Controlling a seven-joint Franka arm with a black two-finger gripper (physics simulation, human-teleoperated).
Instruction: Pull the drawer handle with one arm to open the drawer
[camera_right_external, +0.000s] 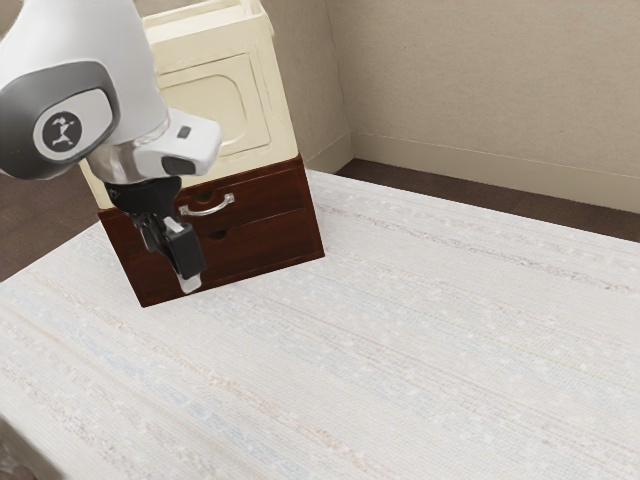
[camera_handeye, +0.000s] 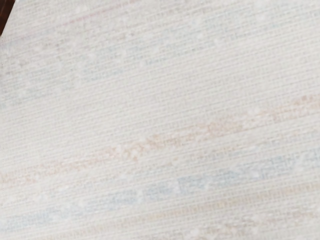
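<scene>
in the exterior view, the handle (camera_right_external: 208, 212) is a small, bowed, silvery pull fixed across the front of the upper drawer (camera_right_external: 268, 204). that drawer is dark reddish-brown wood with a dark scooped notch above the handle, and its front looks flush with the wooden base (camera_right_external: 313, 228) around it. a lower drawer front (camera_right_external: 265, 246) sits beneath, with a notch of its own, and a cream upper section (camera_right_external: 278, 132) with a rounded panel rises above the wood. the whole piece stands at the far edge of the pale table covering (camera_right_external: 400, 350), near the wall (camera_right_external: 450, 80).

the arm (camera_right_external: 125, 50) comes in from the exterior view's upper left, its hand pointing down with a slight slant toward the exterior view's right. the gripper (camera_right_external: 190, 284) hangs in front of the wooden base, its tip lower than the handle and apart from it. how far open it is, or whether it has hold of anything, i cannot tell.

in the wrist view, the table covering's weave is seen up close, with faint pink, blue and tan bands, and a dark reddish-brown sliver (camera_handeye: 5, 12) lies beyond its edge.
</scene>
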